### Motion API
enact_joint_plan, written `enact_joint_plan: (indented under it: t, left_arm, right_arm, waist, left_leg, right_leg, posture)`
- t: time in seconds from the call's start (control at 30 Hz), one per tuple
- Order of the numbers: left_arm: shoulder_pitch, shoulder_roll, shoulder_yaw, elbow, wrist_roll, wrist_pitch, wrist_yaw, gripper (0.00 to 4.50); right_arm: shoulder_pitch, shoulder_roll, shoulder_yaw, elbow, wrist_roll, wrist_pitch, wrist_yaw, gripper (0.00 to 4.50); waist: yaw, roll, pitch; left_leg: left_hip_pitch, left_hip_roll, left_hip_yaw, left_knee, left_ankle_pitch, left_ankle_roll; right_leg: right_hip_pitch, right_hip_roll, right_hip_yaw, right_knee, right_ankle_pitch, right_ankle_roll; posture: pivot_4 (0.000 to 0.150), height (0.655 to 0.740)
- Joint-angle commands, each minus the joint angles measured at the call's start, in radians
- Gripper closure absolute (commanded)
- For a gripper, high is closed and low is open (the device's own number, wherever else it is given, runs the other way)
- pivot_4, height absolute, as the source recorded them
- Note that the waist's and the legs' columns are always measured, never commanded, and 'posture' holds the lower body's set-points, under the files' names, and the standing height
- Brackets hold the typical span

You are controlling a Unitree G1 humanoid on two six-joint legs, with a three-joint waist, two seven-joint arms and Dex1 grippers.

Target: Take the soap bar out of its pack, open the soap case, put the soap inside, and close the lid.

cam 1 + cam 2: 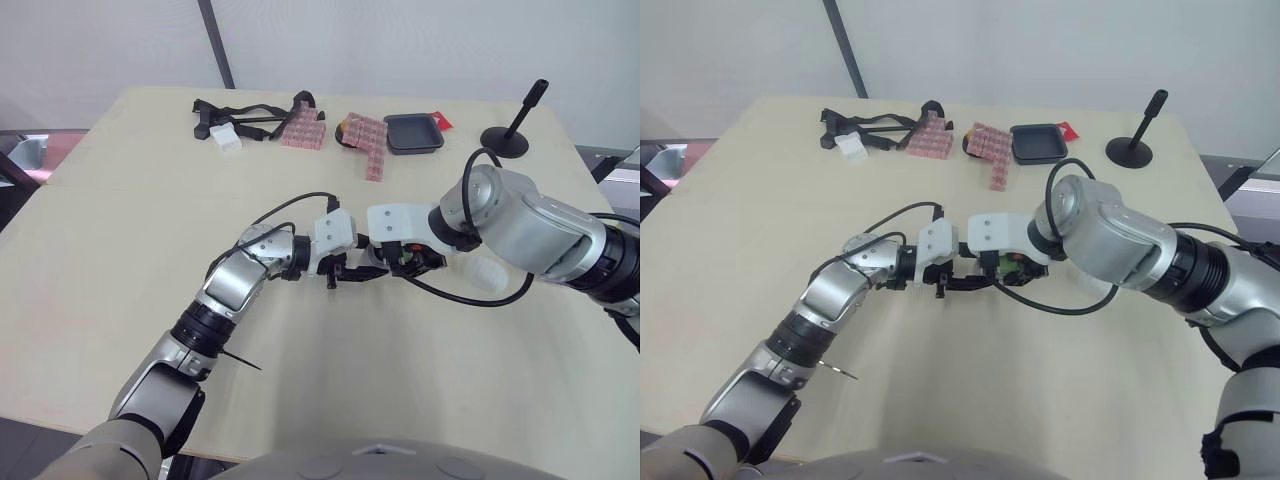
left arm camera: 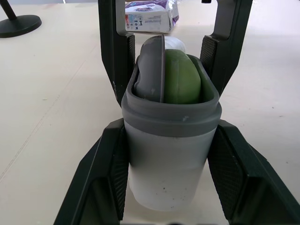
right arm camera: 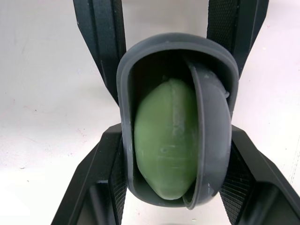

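The left claw (image 2: 168, 136) clamps the pale soap case (image 2: 166, 178) on both sides. The case's grey mouth is open, with the green soap (image 2: 182, 82) inside beside a grey flap (image 2: 150, 70). The right claw (image 2: 166, 84) presses against the rim on both sides. Farther off on the desk (image 2: 51, 108) lie a purple-and-white pack (image 2: 145, 16) and a black stand base (image 2: 18, 26).

Black tray (image 1: 413, 133), stand (image 1: 504, 142), perhaps packets (image 1: 303, 130)

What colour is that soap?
Green. The soap bar inside the soap case shows best in the right wrist view.
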Motion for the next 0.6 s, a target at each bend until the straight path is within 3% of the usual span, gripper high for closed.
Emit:
enact_joint_plan:
  t: [0.03, 0.17, 0.2, 0.37, 0.5, 0.6]
  left_arm:
    - [0.001, -0.004, 0.018, -0.011, -0.004, -0.023, 0.003, 2.6]
    - [0.005, -0.001, 0.019, -0.01, -0.005, -0.029, 0.001, 2.6]
    - [0.007, 0.0, 0.019, -0.01, -0.006, -0.031, 0.0, 2.6]
    - [0.024, 0.007, 0.024, -0.017, -0.015, -0.042, -0.012, 2.6]
    - [0.048, 0.021, 0.032, -0.019, -0.029, -0.067, -0.036, 2.6]
    - [0.085, 0.036, 0.062, -0.024, -0.07, -0.111, -0.078, 2.6]
  right_arm:
    - [-0.002, 0.004, -0.053, -0.01, -0.01, -0.008, 0.003, 2.41]
    - [0.006, 0.013, -0.068, -0.008, 0.007, 0.012, 0.004, 2.41]
    - [0.008, 0.016, -0.073, -0.009, 0.012, 0.018, 0.006, 1.46]
    - [0.03, 0.018, -0.096, -0.014, 0.02, 0.031, 0.003, 0.05]
    - [0.084, 0.016, -0.148, -0.025, 0.043, 0.03, -0.003, 0.05]
    - [0.221, 0.03, -0.306, -0.058, 0.142, 0.031, -0.012, 0.05]
  waist:
    - [0.0, 0.0, 0.0]
    - [0.0, 0.0, 0.0]
    - [0.0, 0.0, 0.0]
    - [0.0, 0.0, 0.0]
    - [0.001, 0.0, 0.0]
    - [0.003, 0.0, 0.0]
  left_leg:
    - [0.0, 0.0, 0.0, 0.0, 0.0, 0.0]
    - [0.0, 0.0, 0.0, 0.0, 0.0, 0.0]
    - [0.0, 0.0, 0.0, 0.0, 0.0, 0.0]
    - [0.0, 0.0, 0.0, 0.0, 0.0, 0.0]
    - [0.0, 0.0, 0.0, 0.0, 0.0, 0.0]
    - [0.0, 0.0, 0.0, 0.0, 0.0, 0.0]
  right_leg:
    - [0.0, 0.0, 0.0, 0.0, 0.0, 0.0]
    - [0.0, 0.0, 0.0, 0.0, 0.0, 0.0]
    - [0.0, 0.0, 0.0, 0.0, 0.0, 0.0]
    - [0.0, 0.0, 0.0, 0.0, 0.0, 0.0]
    - [0.0, 0.0, 0.0, 0.0, 0.0, 0.0]
    - [0.0, 0.0, 0.001, 0.0, 0.0, 0.0]
  posture:
    - [0.15, 0.74]
    - [0.15, 0.74]
    - [0.15, 0.74]
    - [0.15, 0.74]
    - [0.15, 0.74]
    - [0.15, 0.74]
